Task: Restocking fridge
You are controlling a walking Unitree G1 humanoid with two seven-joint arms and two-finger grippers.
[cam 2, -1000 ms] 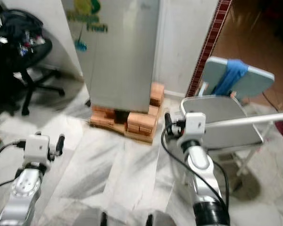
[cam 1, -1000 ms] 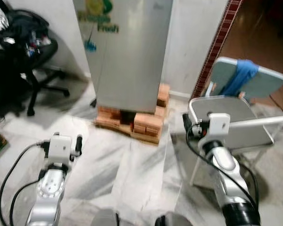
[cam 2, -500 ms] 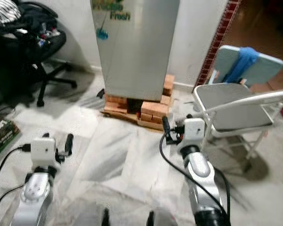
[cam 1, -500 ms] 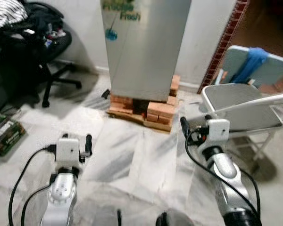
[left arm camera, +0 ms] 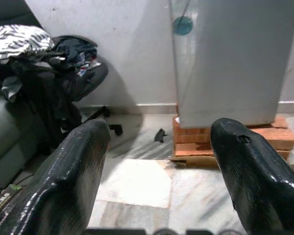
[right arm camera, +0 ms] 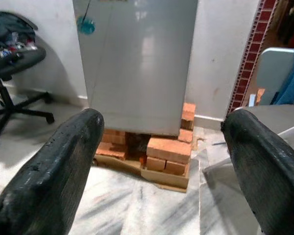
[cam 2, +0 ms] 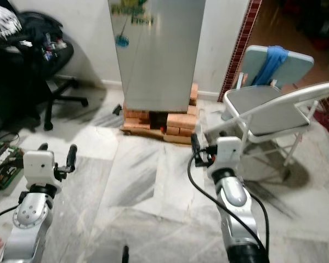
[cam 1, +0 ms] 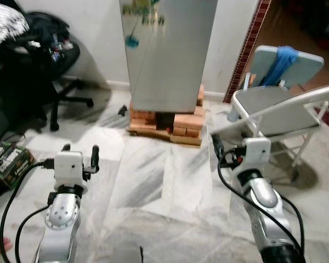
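Left pincer (cam 1: 79,149) and right pincer (right arm camera: 159,161): both held forward above the marble floor (cam 1: 153,186), fingers spread apart, nothing carried. Fridge (cam 1: 170,49): far centre, door shut, raised on stacked bricks (cam 1: 172,123); a folding chair (cam 1: 274,112) is stood near its right. Risk judged: the right arm could be snagged on the chair during approach, or the fridge rocked on the bricks by a hard pull.

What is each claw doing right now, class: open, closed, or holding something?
Left claw: open, holding nothing, pointed toward the fridge.
Right claw: open, holding nothing, also facing the fridge.
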